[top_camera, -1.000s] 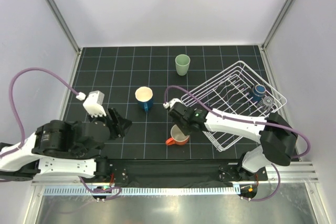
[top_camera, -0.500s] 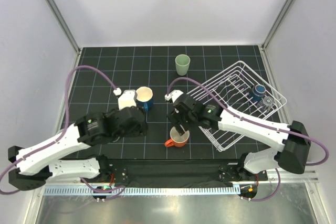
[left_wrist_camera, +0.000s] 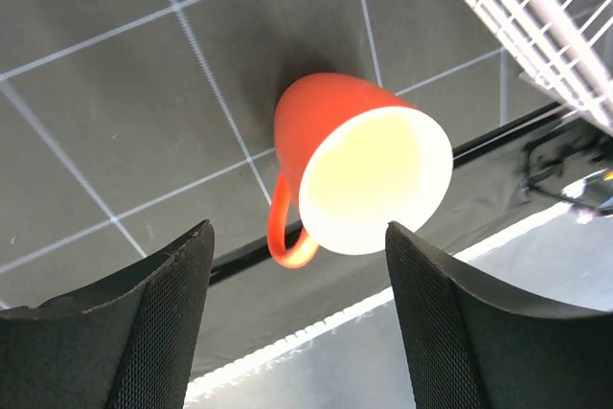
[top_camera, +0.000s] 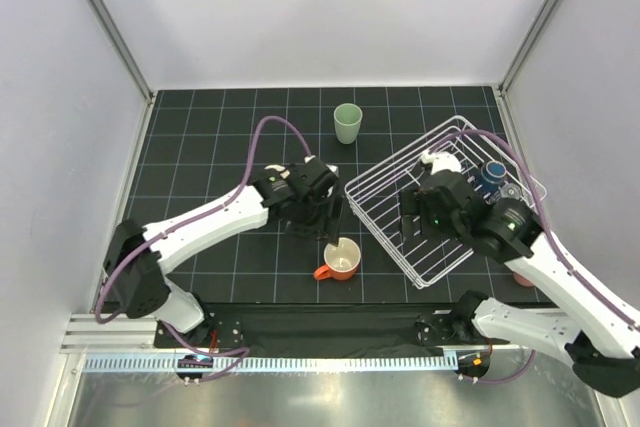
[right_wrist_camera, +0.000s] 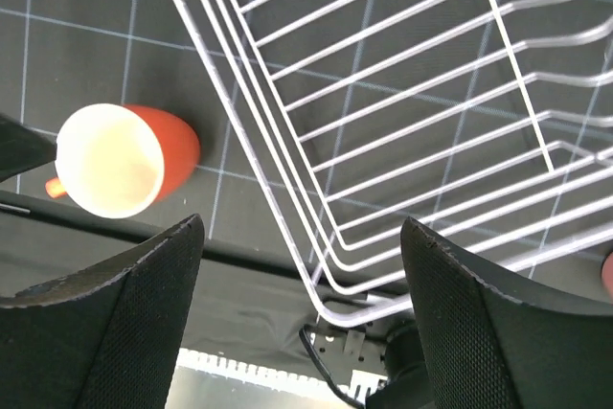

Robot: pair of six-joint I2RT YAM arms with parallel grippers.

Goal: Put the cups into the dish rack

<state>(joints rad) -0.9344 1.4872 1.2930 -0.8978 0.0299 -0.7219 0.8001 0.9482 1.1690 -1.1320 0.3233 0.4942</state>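
An orange mug (top_camera: 340, 260) with a cream inside stands upright on the black mat, near the front, its handle pointing left. My left gripper (top_camera: 318, 224) hovers just behind and above it, open and holding nothing. In the left wrist view the orange mug (left_wrist_camera: 356, 162) lies ahead of the open left gripper (left_wrist_camera: 297, 332). The white wire dish rack (top_camera: 400, 175) sits at the right, with a navy cup (top_camera: 490, 173) and a clear glass (top_camera: 511, 194) in its far end. My right gripper (top_camera: 424, 221) is open and empty over the rack's near part (right_wrist_camera: 383, 141). A pale green tumbler (top_camera: 347, 123) stands at the back.
Something pink (top_camera: 522, 278) peeks out under the right arm beside the rack's front right corner. White walls close the mat in on three sides. The left arm's purple cable (top_camera: 262, 137) arcs over the middle of the mat. A metal rail (top_camera: 320, 359) runs along the front.
The right gripper opened off the orange mug and drew back right over the rack. The left arm swung from the far left across to just behind the mug.
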